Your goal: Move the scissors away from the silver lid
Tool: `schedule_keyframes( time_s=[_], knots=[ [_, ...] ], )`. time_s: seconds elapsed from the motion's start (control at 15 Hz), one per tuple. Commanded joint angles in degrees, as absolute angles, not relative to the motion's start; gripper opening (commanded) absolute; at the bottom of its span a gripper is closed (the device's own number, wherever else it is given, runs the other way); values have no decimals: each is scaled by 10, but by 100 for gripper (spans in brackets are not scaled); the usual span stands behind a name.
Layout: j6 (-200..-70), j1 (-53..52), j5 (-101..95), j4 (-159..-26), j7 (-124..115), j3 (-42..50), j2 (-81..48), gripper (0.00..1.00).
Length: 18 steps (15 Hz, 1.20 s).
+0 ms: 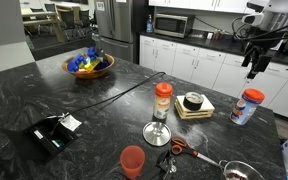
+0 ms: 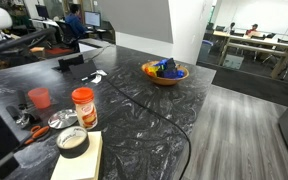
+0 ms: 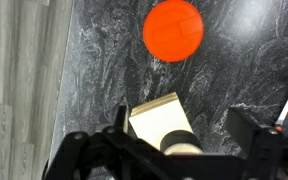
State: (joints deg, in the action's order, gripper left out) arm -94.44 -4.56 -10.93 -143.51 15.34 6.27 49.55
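The scissors [image 1: 179,148], with orange-red handles, lie on the dark marble counter just beside the silver lid [image 1: 157,131], which has an upright knob. Both also show in an exterior view, the scissors [image 2: 32,133] in front of the lid [image 2: 62,118]. In the wrist view an orange handle of the scissors [image 3: 281,128] peeks in at the right edge. My gripper [image 1: 254,62] hangs high above the counter's far right side, well away from both. In the wrist view the gripper [image 3: 184,125] is open and empty, with its fingers spread above a wooden block.
An orange-lidded jar [image 1: 163,100], a wooden block [image 1: 194,103] with a tape roll on it, a red cup [image 1: 132,160], a red-capped container [image 1: 248,106], a bowl of colourful things, a black device [image 1: 52,132] with its cable, a dark clump [image 1: 166,163] and a handled strainer [image 1: 239,172] stand on the counter.
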Motion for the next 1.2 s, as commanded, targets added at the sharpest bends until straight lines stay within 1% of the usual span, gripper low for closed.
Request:
schedule_keyframes(
  time_s=[0.0, 0.47, 0.67, 0.73, 0.87, 1.13],
  knots=[
    [-951, -46, -106, -1438, 155, 52, 497, 100],
    [-986, -155, -11, -1469, 146, -40, 461, 100],
    [-1054, -168, 21, -1472, 129, -56, 427, 100],
    [-1025, -165, 11, -1472, 131, -59, 441, 100],
    [-1047, -165, 13, -1472, 131, -60, 424, 100],
    [-1048, -165, 13, -1472, 131, -60, 425, 100]
  ],
)
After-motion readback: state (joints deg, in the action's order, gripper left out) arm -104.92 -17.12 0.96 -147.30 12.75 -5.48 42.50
